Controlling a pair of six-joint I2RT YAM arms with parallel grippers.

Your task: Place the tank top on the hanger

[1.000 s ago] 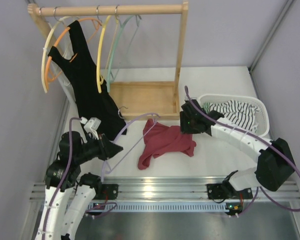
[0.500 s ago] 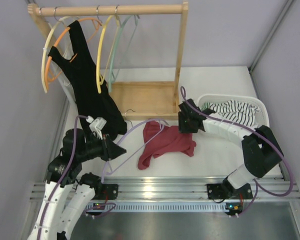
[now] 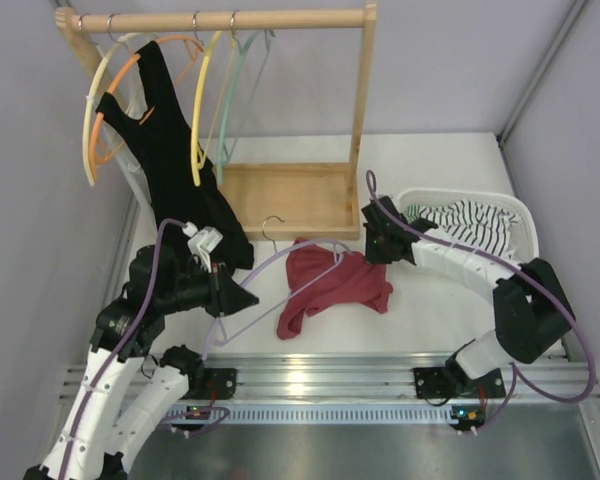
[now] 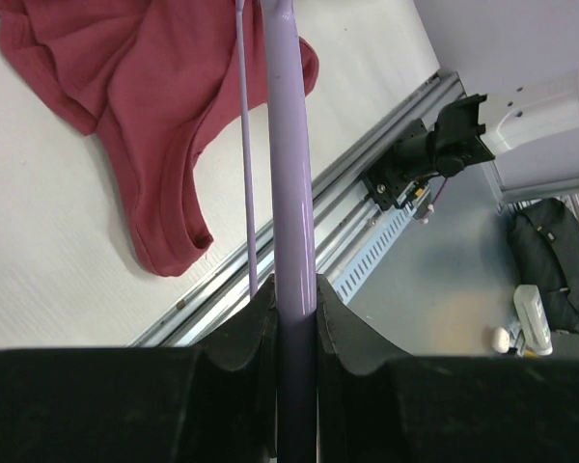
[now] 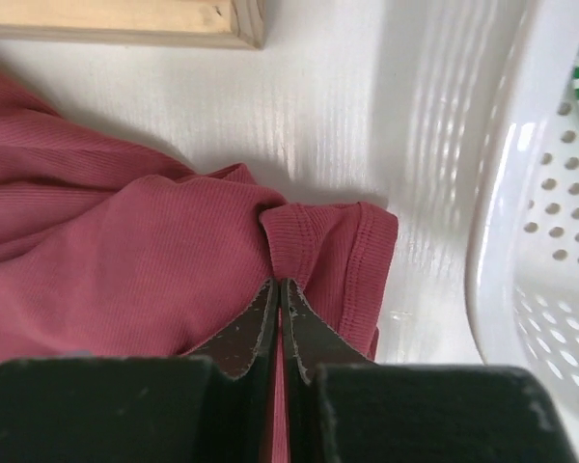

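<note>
The maroon tank top [image 3: 332, 284] lies crumpled on the white table; it also shows in the left wrist view [image 4: 145, 106] and the right wrist view [image 5: 125, 280]. My left gripper [image 3: 242, 298] is shut on the lavender hanger [image 3: 280, 258], whose arm [image 4: 288, 145] runs between the fingers. The hanger's far end lies over the tank top and its metal hook [image 3: 270, 225] points toward the wooden base. My right gripper [image 3: 373, 252] is shut on a fold of the tank top's edge [image 5: 309, 241] at its right side.
A wooden rack [image 3: 358, 110] stands at the back with a black garment [image 3: 175, 170], yellow [image 3: 202, 100] and pale green [image 3: 242, 80] hangers. A white basket [image 3: 515, 215] with striped cloth [image 3: 465, 222] sits at the right. The table's rail [image 4: 367, 251] runs along the front.
My left gripper has barely moved, and the hanger's end still lies over the tank top. My right gripper has closed in on the tank top's right edge and stayed there.
</note>
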